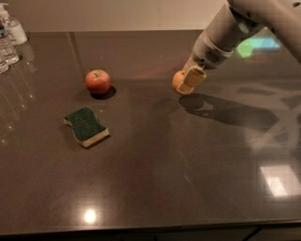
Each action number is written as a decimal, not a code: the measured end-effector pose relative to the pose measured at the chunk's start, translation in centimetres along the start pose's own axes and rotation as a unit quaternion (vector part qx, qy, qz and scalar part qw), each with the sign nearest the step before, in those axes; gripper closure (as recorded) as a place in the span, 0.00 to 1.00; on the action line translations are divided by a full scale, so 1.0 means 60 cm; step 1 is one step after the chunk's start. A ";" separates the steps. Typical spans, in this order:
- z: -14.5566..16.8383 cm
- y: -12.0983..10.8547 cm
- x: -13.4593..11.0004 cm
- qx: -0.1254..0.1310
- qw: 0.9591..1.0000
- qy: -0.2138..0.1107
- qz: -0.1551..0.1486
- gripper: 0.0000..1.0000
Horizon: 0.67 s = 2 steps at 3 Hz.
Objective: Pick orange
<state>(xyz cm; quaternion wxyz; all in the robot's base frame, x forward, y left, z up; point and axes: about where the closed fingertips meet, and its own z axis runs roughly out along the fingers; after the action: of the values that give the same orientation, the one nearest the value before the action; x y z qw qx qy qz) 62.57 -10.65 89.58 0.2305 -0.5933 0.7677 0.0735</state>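
Reaching in from the far right corner, the smooth, pale arm (235, 28) ends in the gripper (182, 84), low over the tabletop toward its far edge, right of centre. Its claw is clamped on the orange (177, 79), a small matte round fruit. One flat cream finger (191, 79) lies across the fruit's right side; the other is hidden behind it. The orange is held just off the surface; one glossy red apple (98, 81) with a stem dimple, and one wavy-edged sponge (86, 126), rough green on top and yellow below, sit on it. The apple is left of centre toward the far edge, and the sponge is nearer the left edge. At least two clear plastic bottles (13, 29) stand at the far left corner. The table (155, 179) is dark, polished and mirror-like, throwing back light spots and the arm's shadow. A plain pale wall (117, 14) runs behind its far edge.
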 end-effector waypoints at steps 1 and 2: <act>-0.069 0.000 -0.035 0.012 1.000 -0.016 -0.012 1.00; -0.145 0.004 -0.072 0.014 0.999 -0.046 -0.024 1.00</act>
<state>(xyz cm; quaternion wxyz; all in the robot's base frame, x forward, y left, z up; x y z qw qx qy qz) 60.88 -10.13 99.12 0.2751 -0.6045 0.7427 0.0846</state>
